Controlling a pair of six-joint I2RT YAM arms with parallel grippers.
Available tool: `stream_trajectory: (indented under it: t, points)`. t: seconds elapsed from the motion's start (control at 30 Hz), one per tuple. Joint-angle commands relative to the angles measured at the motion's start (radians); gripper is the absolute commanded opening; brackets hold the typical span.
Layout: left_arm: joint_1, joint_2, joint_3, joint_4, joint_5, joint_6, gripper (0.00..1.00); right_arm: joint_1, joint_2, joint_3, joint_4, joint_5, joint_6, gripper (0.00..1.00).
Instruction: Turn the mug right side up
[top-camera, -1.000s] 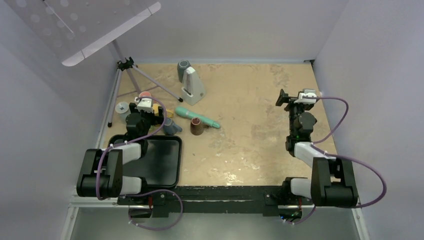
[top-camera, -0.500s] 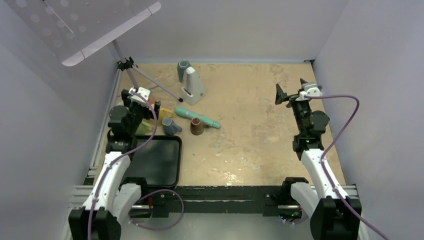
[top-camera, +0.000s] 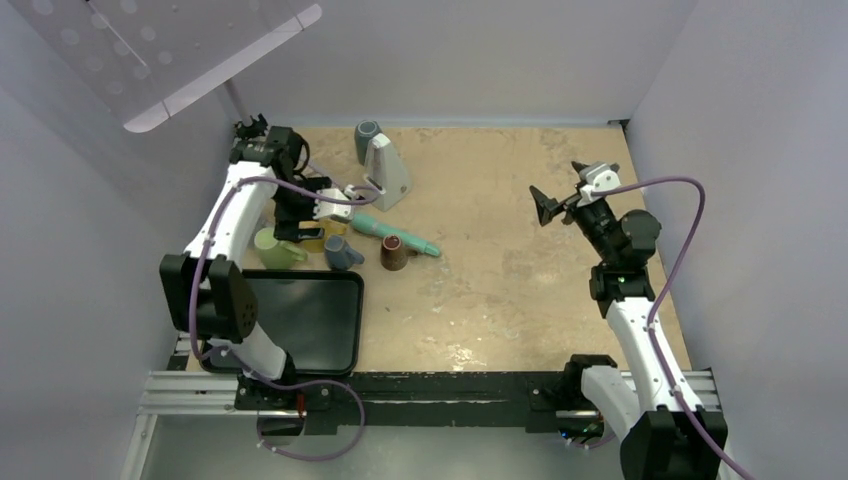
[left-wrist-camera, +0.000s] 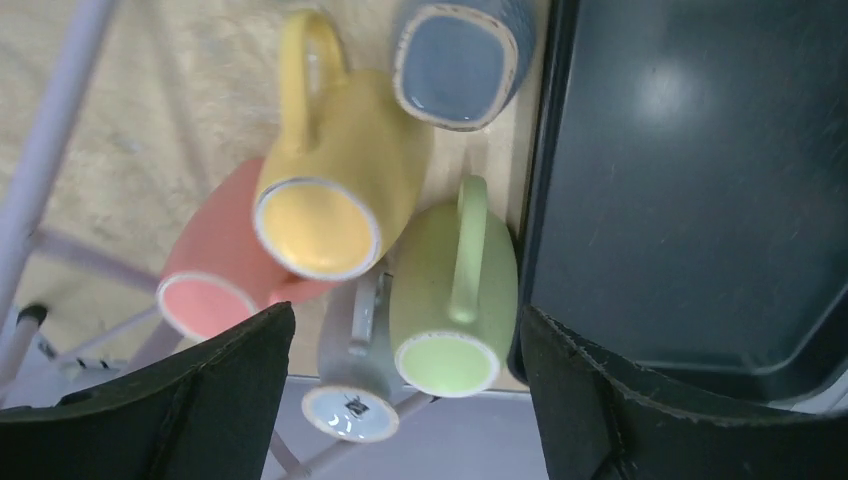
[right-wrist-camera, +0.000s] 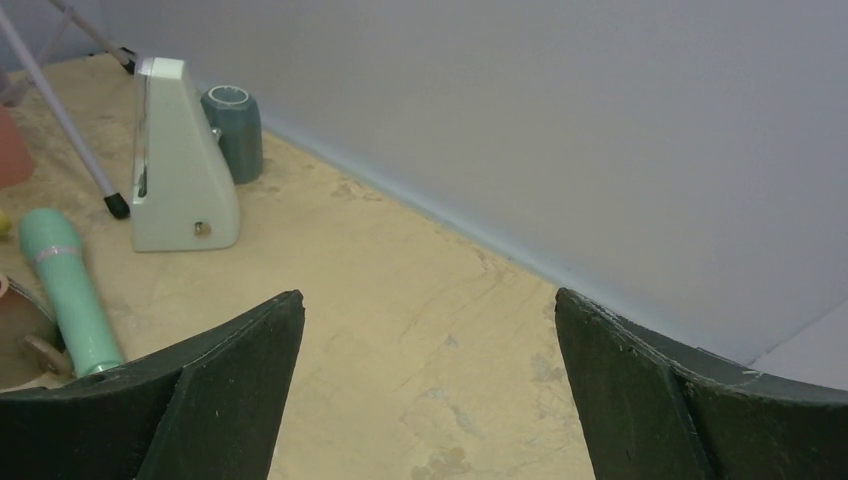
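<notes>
Several mugs stand base-up in a cluster at the left of the table. In the left wrist view these are a yellow mug, a pink mug, a green mug, a grey mug and a blue mug. A brown mug sits apart, right of the blue mug. My left gripper hangs open and empty above the cluster, over the grey and green mugs. My right gripper is open and empty, raised at the right and facing the back wall.
A black tray lies at the near left, against the green mug. A teal cylinder, a white wedge-shaped box and a dark teal mug sit behind. A tripod leans at the back left.
Both arms have unfolded and risen. The left arm has reached to the back left, with its gripper now pointing down over the mug cluster. The right gripper has moved up and left.
</notes>
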Motion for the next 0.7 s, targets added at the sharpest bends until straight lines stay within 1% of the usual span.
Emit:
stream_trajectory:
  t: [0.0, 0.07, 0.17, 0.27, 0.4, 0.53, 0.67]
  points:
    - [-0.053, 0.049, -0.009, -0.053, -0.153, 0.231, 0.85, 0.010, -0.004, 0.021, -0.020, -0.016, -0.037, 0.98]
    - [-0.073, 0.078, -0.030, -0.049, -0.159, 0.232, 0.82, 0.010, -0.003, 0.007, -0.020, 0.001, -0.042, 0.98]
    - [-0.075, 0.101, -0.072, -0.037, -0.179, 0.229, 0.74, 0.011, -0.013, -0.026, -0.021, 0.049, -0.049, 0.98]
    - [-0.074, 0.109, -0.105, -0.070, -0.196, 0.233, 0.68, 0.010, -0.027, -0.060, -0.012, 0.089, -0.042, 0.99]
    - [-0.072, 0.075, -0.139, -0.126, -0.132, 0.283, 0.68, 0.011, -0.040, -0.105, 0.034, 0.141, -0.002, 0.99]
    - [-0.062, 0.065, -0.164, -0.113, -0.117, 0.299, 0.67, 0.011, -0.031, -0.144, 0.089, 0.213, 0.033, 0.99]
    - [-0.052, 0.077, -0.204, 0.000, -0.168, 0.299, 0.68, 0.011, 0.017, -0.184, 0.182, 0.273, 0.041, 0.99]
